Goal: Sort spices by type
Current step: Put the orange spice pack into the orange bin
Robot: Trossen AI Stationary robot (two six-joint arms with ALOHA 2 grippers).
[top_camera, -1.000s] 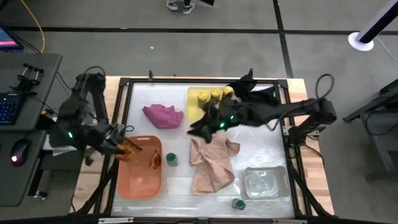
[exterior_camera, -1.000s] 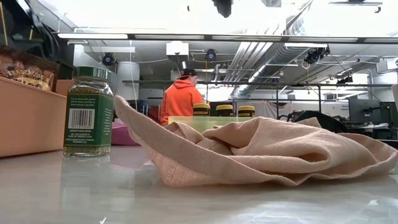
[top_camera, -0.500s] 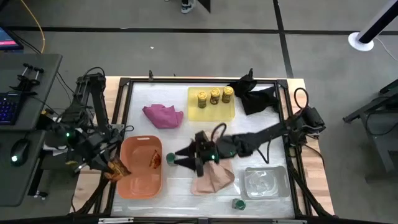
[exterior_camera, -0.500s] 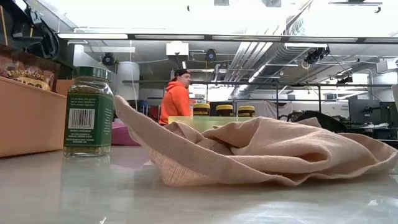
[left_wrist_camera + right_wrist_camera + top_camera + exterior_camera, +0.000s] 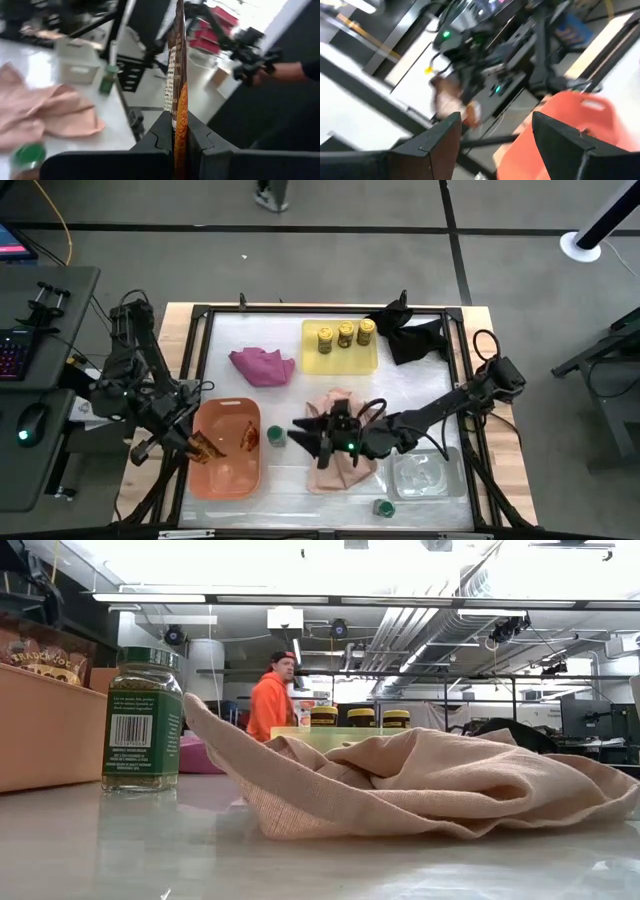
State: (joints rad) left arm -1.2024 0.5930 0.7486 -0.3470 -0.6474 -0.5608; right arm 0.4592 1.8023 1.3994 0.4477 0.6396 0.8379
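— How do the jaws stand?
— The left gripper [image 5: 176,142] is clamped on a packet [image 5: 176,65], held edge-on with its long axis running straight out from the fingers, over the orange tray [image 5: 228,470]. The right gripper [image 5: 495,135] is partly open and empty, beside the green-lidded jar [image 5: 276,436].
— And around them?
— A tan cloth [image 5: 420,785] lies on the pale table [image 5: 300,860]; three yellow-lidded jars [image 5: 345,334] sit in the yellow tray [image 5: 312,362].
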